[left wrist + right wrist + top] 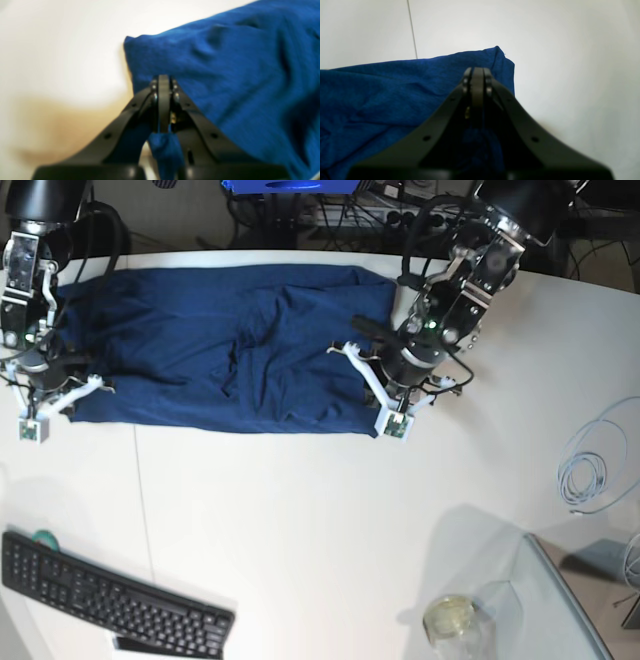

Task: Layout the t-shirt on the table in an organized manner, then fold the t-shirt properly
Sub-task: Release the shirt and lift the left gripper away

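The dark blue t-shirt [200,350] lies spread wide across the far part of the white table [300,520], with wrinkles in its middle. My left gripper [385,392] sits at the shirt's near right corner. In the left wrist view this gripper [163,78] is shut, with a fold of the t-shirt [237,62] pinched in its jaws. My right gripper [47,385] is at the shirt's near left corner. In the right wrist view it [477,71] is shut too, with the t-shirt's [382,87] cloth caught between its fingers.
A black keyboard [110,595] lies at the front left. A glass jar [455,620] and a clear panel [560,600] stand at the front right. A coiled white cable [590,470] lies at the right edge. A thin dark seam [140,510] crosses the tabletop.
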Motion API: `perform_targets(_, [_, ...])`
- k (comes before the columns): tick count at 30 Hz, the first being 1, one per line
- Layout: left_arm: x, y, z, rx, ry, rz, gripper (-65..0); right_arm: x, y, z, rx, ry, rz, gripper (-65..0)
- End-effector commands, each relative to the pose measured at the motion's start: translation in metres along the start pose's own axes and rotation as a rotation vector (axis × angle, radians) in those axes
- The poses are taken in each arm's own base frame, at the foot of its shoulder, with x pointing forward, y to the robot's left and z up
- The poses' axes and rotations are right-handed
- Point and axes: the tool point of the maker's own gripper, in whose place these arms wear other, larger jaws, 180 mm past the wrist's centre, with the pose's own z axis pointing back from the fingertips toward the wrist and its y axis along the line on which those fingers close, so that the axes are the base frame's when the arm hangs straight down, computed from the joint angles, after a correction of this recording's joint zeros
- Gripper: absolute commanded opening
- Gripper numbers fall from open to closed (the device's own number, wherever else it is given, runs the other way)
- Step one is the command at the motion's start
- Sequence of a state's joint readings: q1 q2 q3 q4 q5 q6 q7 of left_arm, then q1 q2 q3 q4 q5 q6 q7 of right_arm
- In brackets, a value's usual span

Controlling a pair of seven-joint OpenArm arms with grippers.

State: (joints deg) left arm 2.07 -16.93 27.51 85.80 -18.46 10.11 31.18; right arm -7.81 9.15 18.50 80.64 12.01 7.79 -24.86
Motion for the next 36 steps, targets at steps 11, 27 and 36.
perform_targets(11, [0.034,0.017,-0.041,0.056,-0.01,0.029,-65.0,0.018,0.024,0.017,0.316,-0.009,-0.192,-24.2])
perform_targets(27, [-0.019,0.123,0.047,0.275,-0.055,0.142,-65.0,-0.033,-0.058,0.035,0.386,0.214,-0.375,-15.6])
perform_targets(36, [-0.082,0.159,0.052,0.363,0.008,0.113,-65.0,-0.074,-0.045,0.028,0.478,0.347,-0.32,-15.6])
